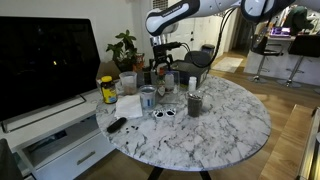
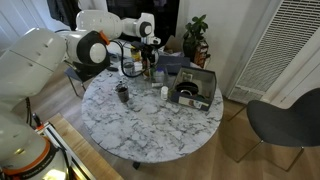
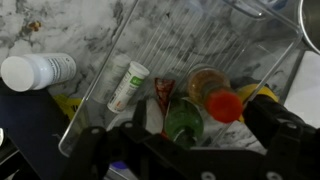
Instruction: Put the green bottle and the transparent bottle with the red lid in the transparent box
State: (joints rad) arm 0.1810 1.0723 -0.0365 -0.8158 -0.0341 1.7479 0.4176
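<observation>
In the wrist view the transparent box (image 3: 108,60) lies below me on the marble table. The green bottle (image 3: 183,122) stands in it, seen from above. The transparent bottle with the red lid (image 3: 225,105) is right beside it in the box. My gripper (image 3: 205,116) is open, its dark fingers on either side of both bottles and touching neither. In both exterior views the gripper (image 1: 160,62) (image 2: 148,55) hangs low over the cluttered part of the round table; the box and bottles are too small to make out there.
The box also holds a white-and-green tube (image 3: 128,85) and a red sachet (image 3: 163,92). A white bottle (image 3: 35,72) stands outside the box. A yellow-labelled jar (image 1: 107,90), a dark-filled glass jar (image 1: 194,102), sunglasses (image 1: 163,113) and a black tray (image 2: 193,88) stand on the table.
</observation>
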